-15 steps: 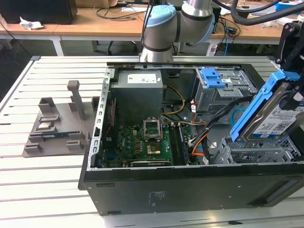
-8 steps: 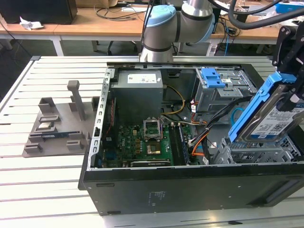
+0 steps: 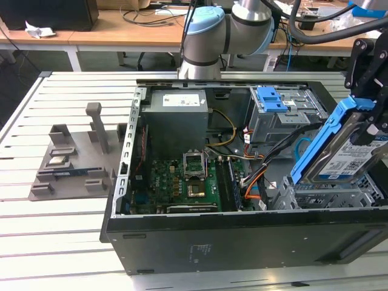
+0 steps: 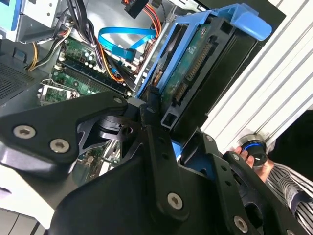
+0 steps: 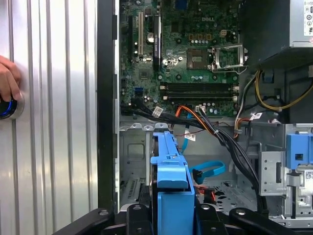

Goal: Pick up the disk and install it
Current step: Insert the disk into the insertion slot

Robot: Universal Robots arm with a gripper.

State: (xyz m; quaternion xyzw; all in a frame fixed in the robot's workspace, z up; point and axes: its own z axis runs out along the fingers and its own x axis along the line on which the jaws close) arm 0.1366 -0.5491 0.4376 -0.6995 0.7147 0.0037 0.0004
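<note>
The disk (image 3: 341, 156) is a silver drive with a white-and-blue label in a blue carrier bracket. It hangs tilted, one end raised, over the metal drive bay (image 3: 330, 195) at the open computer case's corner on the exterior view's right. My gripper (image 3: 365, 121) is shut on the disk from above, its black fingers clamping the carrier's upper part. In the second wrist view the disk (image 4: 193, 63) shows its underside and connector edge beyond the black fingers (image 4: 152, 110). The first wrist view looks along the blue carrier (image 5: 171, 188) down into the case.
The open case (image 3: 182, 242) holds a green motherboard (image 3: 182, 182), a grey power-supply box (image 3: 177, 115), loose cables (image 3: 254, 176) and a blue latch (image 3: 270, 100) on the drive cage. A grey fixture (image 3: 73, 160) lies on the slatted table. A hand (image 5: 7, 81) rests on a blue-lit button.
</note>
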